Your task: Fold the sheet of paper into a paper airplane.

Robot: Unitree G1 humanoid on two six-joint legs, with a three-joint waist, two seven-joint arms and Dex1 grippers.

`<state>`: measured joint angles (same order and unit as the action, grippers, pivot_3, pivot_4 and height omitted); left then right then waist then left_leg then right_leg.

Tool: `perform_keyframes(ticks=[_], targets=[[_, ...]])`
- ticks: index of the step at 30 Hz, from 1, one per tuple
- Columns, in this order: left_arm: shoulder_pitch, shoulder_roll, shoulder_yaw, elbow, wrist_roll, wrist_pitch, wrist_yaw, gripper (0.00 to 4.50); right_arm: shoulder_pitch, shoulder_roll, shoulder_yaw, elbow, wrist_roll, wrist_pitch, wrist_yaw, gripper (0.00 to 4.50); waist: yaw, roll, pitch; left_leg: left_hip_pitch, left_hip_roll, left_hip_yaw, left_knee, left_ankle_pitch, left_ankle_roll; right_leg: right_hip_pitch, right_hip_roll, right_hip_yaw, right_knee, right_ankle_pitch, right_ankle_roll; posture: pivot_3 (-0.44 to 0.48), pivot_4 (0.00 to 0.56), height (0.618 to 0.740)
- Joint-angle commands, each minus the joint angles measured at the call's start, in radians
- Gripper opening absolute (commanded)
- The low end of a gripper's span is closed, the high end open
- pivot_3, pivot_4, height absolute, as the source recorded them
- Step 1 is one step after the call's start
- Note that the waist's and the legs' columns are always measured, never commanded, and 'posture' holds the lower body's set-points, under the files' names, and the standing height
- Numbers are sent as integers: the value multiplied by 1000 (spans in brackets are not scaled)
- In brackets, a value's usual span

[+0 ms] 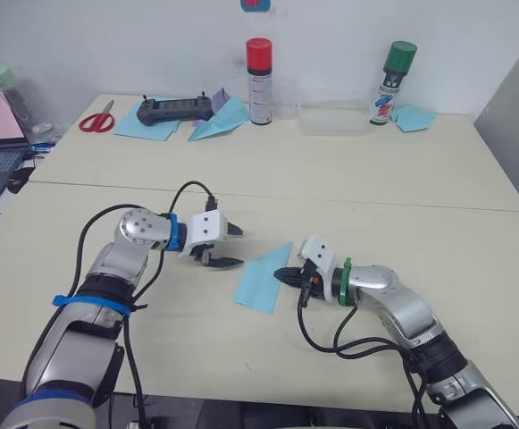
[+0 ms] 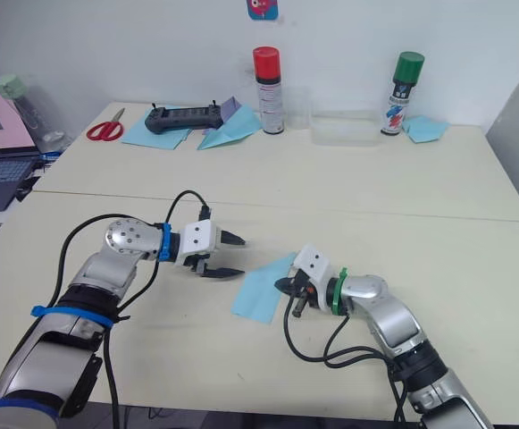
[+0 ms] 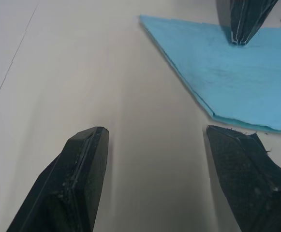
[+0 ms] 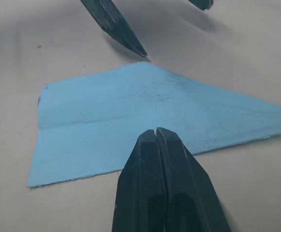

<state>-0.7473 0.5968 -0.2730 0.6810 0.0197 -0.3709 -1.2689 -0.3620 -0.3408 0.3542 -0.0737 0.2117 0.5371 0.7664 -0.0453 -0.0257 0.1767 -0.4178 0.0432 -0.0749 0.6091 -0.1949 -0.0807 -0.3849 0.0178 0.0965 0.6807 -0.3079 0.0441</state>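
**Two grippers flank the folded blue paper on the near table**

Here's the table (image 1: 393, 223), pale and wide, with a seam running across it. At its far edge sit the bystanders: a clear plastic tray (image 1: 333, 119), a red-capped spray can (image 1: 259, 80) and a green-capped spray can (image 1: 391, 82), a black controller (image 1: 175, 110) lying on a blue sheet, a light-blue paper dart (image 1: 219, 122) just beside it, red scissors (image 1: 97, 119) toward the far left corner, and a small teal scrap (image 1: 414, 117) by the green-capped can.

Down to the action near the front edge. The sheet of paper (image 1: 264, 279) lies flat, folded into a layered wedge with one pointed corner and a crease line across it. The left gripper (image 1: 230, 246) sits just beside the paper's left edge, its fingers spread wide apart and grasping nothing, one tip near a corner of the paper. The right gripper (image 1: 282, 275) comes in from the other side, fingers pressed tight together, their joined tip resting on the paper's right edge, seemingly pinning it to the table.
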Motion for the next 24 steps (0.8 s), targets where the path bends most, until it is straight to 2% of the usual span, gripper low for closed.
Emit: perform_keyframes(ticks=[1, 6, 17, 24], targets=[[-35, -14, -4, 53, 16, -96, -11, 3590, 24, -25, -20, -19, -1, 45, -7, 0, -1, 0, 0, 0, 0, 0, 0, 0, 0, -1, 0, 0, 0, 0, 0, 0, 150, 740], [-54, -43, 3, 86, -2, -137, -44, 3590, 38, -39, -11, -57, 6, 73, -3, 0, 1, 0, 0, 0, 0, 0, -1, 0, 0, -1, 0, 0, 0, 0, 0, 0, 150, 740], [-65, -72, 24, 25, -82, -128, -144, 3590, 51, -36, -1, -69, 1, 86, -5, 0, -1, 0, 0, 0, 0, 0, 0, 0, 0, -1, 0, 0, 1, 0, 0, 0, 150, 740], [-88, -107, -33, 87, -2, -291, -133, 3590, 43, -32, 1, -61, 3, 82, 3, 0, 0, 0, 0, 0, 0, 0, 0, 0, 0, -1, 0, 0, 1, 0, 0, 0, 150, 740]])
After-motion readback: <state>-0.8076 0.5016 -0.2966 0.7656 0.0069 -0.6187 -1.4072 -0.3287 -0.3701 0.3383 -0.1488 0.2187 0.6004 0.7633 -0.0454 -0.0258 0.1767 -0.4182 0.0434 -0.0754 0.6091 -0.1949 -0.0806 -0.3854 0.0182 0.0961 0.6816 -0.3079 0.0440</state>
